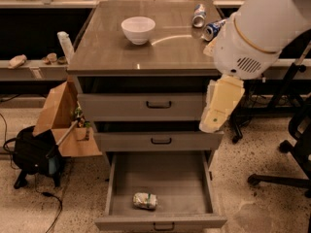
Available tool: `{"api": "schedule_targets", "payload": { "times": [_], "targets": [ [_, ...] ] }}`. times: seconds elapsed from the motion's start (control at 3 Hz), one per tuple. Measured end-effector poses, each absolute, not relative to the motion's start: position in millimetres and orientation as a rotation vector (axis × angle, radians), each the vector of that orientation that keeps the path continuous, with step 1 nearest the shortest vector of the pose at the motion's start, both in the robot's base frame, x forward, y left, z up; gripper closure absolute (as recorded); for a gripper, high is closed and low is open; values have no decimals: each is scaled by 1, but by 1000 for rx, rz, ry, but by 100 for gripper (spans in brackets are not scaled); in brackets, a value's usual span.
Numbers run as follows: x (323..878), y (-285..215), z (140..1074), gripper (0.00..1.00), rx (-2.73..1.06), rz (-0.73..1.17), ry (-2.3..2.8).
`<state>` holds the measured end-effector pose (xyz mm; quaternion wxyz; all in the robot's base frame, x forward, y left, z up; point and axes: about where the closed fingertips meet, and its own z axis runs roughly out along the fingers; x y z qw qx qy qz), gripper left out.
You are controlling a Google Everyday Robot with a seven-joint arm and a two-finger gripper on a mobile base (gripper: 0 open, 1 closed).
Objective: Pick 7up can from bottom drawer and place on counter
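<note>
Currently reach phase: the bottom drawer stands pulled out and the 7up can lies on its side on the drawer floor, close to the drawer front and a bit left of its middle, touching neither side wall. The gripper hangs well above the drawer's right side, up at the height of the two shallower drawers stacked over it. It carries nothing, and it is fully open. Nothing is picked yet, so the task looks early. To do this step well, I'd judge: shift the gripper left and toward the drawer front until it is over the can, then descend. Don't cut in diagonally, since the drawer's right wall and the shut drawers above its rear sit in that path. Come down vertical and opened wide, taking the can across its narrow body rather than along its length. The can looks dented, so a light squeeze near mid-body should do — a nudge may roll it along the drawer floor. Lift straight up past the drawer rim before heading for the counter high above the drawer, where a white bowl and two other cans sit — pick a bare patch
</note>
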<state>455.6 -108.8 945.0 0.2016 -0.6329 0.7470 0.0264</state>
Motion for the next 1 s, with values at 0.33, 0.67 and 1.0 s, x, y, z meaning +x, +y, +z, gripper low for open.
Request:
{"api": "schedule_targets", "payload": {
  "times": [0.33, 0.67, 1.0],
  "targets": [
    [462, -102, 929, 0, -1752, 177, 2038],
    [469, -91, 912, 0, -1739, 225, 2012],
    [475, -78, 893, 0, -1739, 242, 2006]
  ]
}}
